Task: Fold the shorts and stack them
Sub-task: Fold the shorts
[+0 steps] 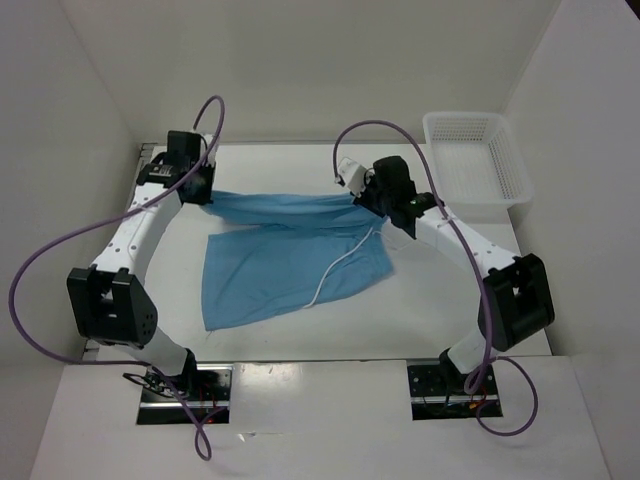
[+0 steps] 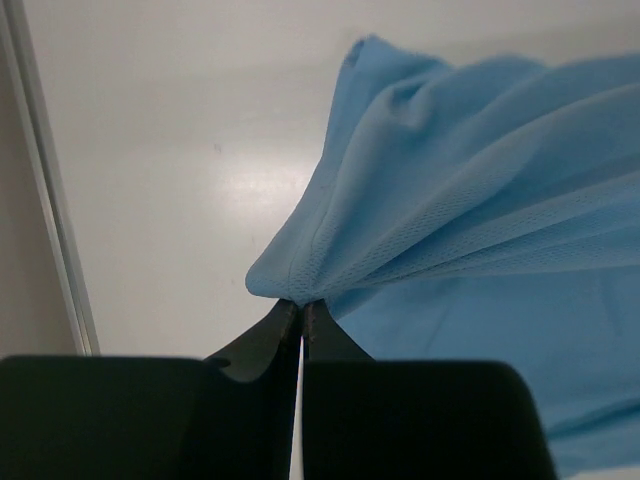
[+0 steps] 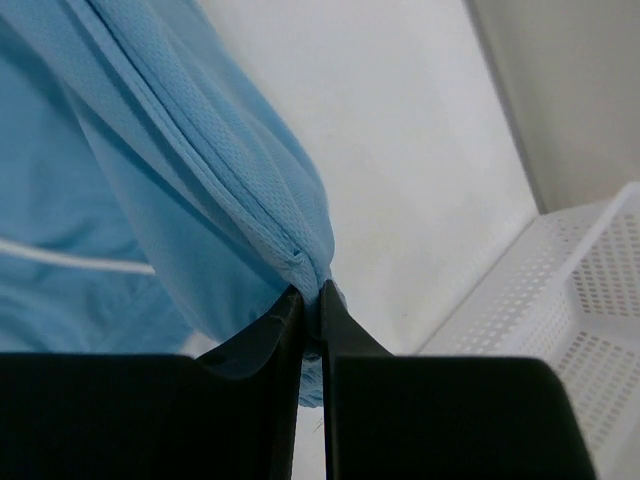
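shorts (image 1: 280, 255): light blue, mid table (image 1: 290, 165), far edge lifted and stretched between both grippers, rest spread flat toward near side
drawstring (image 1: 340, 270): thin white, trailing over the flat fabric, right half
left gripper (image 2: 302, 305): pinched shut on left end of lifted edge, far-left of table
right gripper (image 3: 310, 295): clamped on bunched right end of same edge
basket (image 1: 478, 160): white mesh, far-right corner, apart from shorts

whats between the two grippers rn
A stretched edge of the shorts spans from the left gripper to the right gripper, both pinching it; the top view shows this.
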